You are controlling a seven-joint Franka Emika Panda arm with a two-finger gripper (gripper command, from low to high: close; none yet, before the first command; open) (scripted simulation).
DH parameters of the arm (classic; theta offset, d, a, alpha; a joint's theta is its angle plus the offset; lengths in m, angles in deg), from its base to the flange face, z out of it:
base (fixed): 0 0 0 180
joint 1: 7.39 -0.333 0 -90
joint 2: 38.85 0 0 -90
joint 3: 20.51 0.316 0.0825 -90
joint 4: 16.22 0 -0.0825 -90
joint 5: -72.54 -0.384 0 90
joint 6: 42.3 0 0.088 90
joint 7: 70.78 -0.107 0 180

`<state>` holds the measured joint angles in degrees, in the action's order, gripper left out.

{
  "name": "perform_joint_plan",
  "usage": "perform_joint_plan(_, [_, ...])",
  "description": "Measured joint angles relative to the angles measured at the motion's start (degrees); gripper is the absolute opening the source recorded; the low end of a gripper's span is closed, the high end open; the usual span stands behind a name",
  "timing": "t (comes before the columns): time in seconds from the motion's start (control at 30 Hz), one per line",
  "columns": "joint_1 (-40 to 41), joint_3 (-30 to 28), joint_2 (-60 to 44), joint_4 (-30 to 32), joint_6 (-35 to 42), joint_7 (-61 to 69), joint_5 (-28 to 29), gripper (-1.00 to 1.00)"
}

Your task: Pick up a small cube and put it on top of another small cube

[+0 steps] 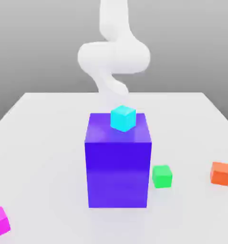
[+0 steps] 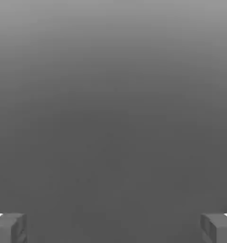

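In the exterior view the magenta cube (image 1: pixel 0 222) lies at the near edge of the table (image 1: pixel 49 124), far to that view's left; the green cube (image 1: pixel 161 176) sits just beside the big blue-purple block (image 1: pixel 118 162), on its right, with the orange cube (image 1: pixel 221 173) further right and a cyan cube (image 1: pixel 122 118) on top of the block; the white arm (image 1: pixel 113 57) rises behind the block, well apart from both task cubes. The step in hand looks like the reach for the magenta cube; it is best approached from above, clear of the tall block, with fingers squared to its faces.

In the hand view the gripper (image 2: pixel 113 228) stands wide open, its fingertips (image 2: pixel 8 228) at opposite edges with nothing between them; beyond is plain grey, a detail of finger spread the exterior view lacks, while that view alone gives the layout.
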<state>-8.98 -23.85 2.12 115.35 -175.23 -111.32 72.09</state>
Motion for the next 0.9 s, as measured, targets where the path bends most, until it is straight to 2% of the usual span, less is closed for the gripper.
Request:
perform_joint_plan(0.3, [-5.1, -12.7, -17.4, -0.7, -4.3, 21.1, -4.0, 0.00])
perform_joint_plan(0.57, [-6.4, -21.6, -33.3, -1.5, -7.9, 42.6, -12.0, 0.00])
perform_joint_plan(0.77, [-2.3, -23.3, -45.6, -2.1, -10.3, 59.1, -18.4, 0.00])
perform_joint_plan(0.9, [1.2, -22.8, -53.3, -2.4, -12.1, 68.6, -20.7, 0.00])
